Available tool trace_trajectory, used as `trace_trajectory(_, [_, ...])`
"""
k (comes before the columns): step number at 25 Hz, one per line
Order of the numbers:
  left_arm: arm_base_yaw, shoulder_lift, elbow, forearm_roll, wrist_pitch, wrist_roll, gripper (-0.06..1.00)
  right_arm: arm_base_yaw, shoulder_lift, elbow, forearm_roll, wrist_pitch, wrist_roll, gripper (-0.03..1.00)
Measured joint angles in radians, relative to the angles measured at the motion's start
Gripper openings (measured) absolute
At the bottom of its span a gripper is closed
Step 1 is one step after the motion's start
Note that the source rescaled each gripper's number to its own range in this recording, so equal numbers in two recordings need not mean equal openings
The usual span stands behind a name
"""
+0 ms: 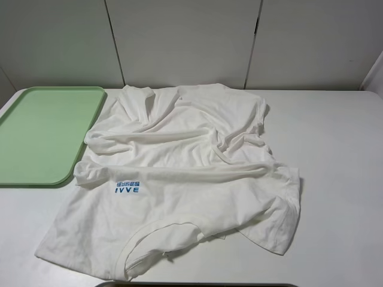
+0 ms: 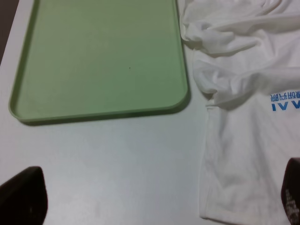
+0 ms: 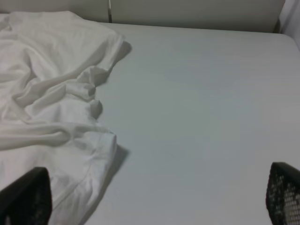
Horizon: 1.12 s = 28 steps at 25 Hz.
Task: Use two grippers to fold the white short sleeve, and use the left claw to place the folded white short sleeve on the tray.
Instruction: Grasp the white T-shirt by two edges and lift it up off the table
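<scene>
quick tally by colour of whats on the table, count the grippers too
white: 1, the white short sleeve
green: 1, the tray
black: 2, the left gripper and the right gripper
total: 4
</scene>
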Motion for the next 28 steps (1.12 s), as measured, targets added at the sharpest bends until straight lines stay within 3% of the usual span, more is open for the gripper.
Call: trace_trajectory(28, [0.000,0.000,0.000,0.000,0.000,0.000,1.00,0.000,0.000,0.000,-0.004,0.000,0.000,1.00])
